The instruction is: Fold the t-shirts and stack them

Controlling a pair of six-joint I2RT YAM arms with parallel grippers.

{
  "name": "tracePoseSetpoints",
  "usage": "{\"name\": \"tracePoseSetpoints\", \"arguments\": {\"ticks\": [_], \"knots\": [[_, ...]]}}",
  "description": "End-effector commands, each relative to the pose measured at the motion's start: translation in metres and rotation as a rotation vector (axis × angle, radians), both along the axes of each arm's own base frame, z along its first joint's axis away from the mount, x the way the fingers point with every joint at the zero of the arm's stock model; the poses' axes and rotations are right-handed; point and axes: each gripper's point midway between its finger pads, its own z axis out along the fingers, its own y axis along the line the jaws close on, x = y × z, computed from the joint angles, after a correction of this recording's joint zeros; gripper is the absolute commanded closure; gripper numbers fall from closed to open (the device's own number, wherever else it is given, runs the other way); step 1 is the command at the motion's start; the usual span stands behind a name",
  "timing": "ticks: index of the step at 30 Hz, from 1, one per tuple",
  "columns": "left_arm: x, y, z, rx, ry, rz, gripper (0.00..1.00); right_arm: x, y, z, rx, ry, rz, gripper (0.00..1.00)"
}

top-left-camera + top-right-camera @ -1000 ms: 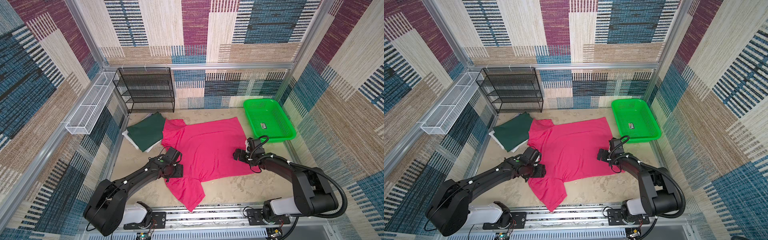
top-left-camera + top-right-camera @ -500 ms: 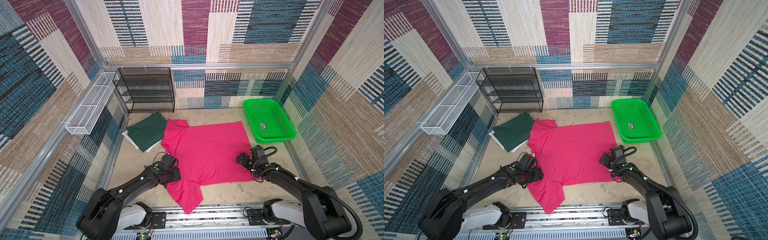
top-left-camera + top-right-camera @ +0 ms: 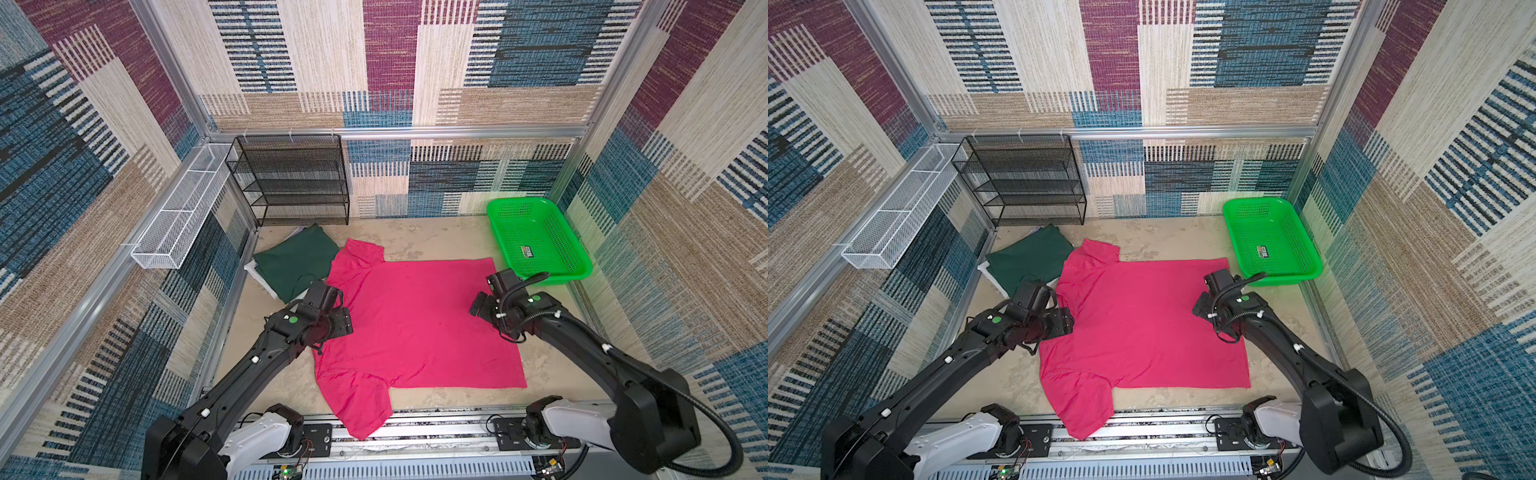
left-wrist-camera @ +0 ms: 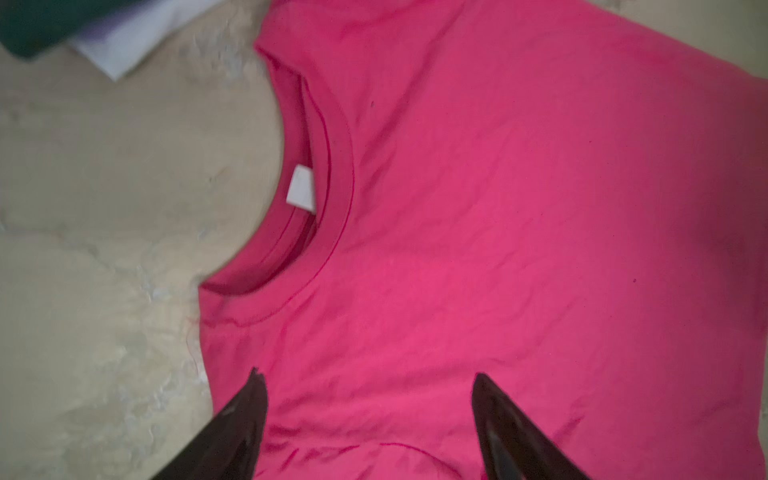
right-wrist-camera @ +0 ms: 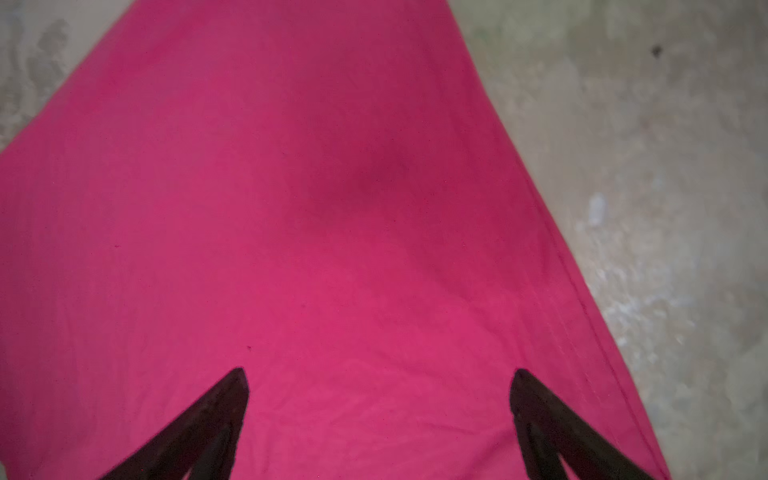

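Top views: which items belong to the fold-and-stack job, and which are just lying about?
Job:
- bright pink t-shirt, spread flat
- folded dark green t-shirt
- white folded cloth under the green one

Lying about:
- bright green perforated plastic basket
- black mesh shelf rack
- white wire tray

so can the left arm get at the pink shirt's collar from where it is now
Probably yes. The left end effector hangs open over the pink shirt, close to the collar, and nothing lies between them. The green shirt sits off to the side, clear of that path.
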Motion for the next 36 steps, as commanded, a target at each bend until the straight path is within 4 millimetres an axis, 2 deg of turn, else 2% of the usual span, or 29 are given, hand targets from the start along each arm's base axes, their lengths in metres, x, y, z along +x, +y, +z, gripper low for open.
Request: {"name": "tracePoseSetpoints", "arguments": {"ticks": [1, 4, 7, 9, 12, 18, 25, 31, 36], "knots": [[0.053, -0.003, 0.027, 0.086, -0.139, -0.122, 0.22, 0.061, 0.025, 0.026, -0.023, -0.170, 0.152, 0.01], [0.094, -0.005, 0.036, 0.108, -0.173, -0.123, 0.28, 0.098, 0.046, 0.027, 0.004, -0.265, 0.217, 0.01], [0.132, -0.009, 0.038, 0.148, -0.197, -0.140, 0.35, 0.117, 0.060, 0.010, 0.021, -0.271, 0.264, 0.01], [0.156, -0.012, 0.036, 0.159, -0.204, -0.156, 0.44, 0.125, 0.067, -0.001, 0.022, -0.265, 0.295, 0.01], [0.193, -0.012, 0.028, 0.167, -0.197, -0.168, 0.49, 0.134, 0.073, -0.009, 0.021, -0.279, 0.332, 0.01], [0.250, -0.001, 0.012, 0.158, -0.168, -0.180, 0.57, 0.146, 0.074, -0.004, -0.021, -0.323, 0.376, 0.01], [0.294, -0.008, -0.017, 0.107, -0.117, -0.246, 0.62, 0.157, 0.057, -0.014, -0.024, -0.315, 0.374, 0.01], [0.317, -0.010, -0.040, 0.116, -0.136, -0.238, 0.65, 0.158, 0.055, -0.025, -0.010, -0.296, 0.377, 0.01], [0.333, -0.006, -0.059, 0.158, -0.169, -0.189, 0.65, 0.157, 0.051, -0.022, -0.021, -0.312, 0.368, 0.01]]}}
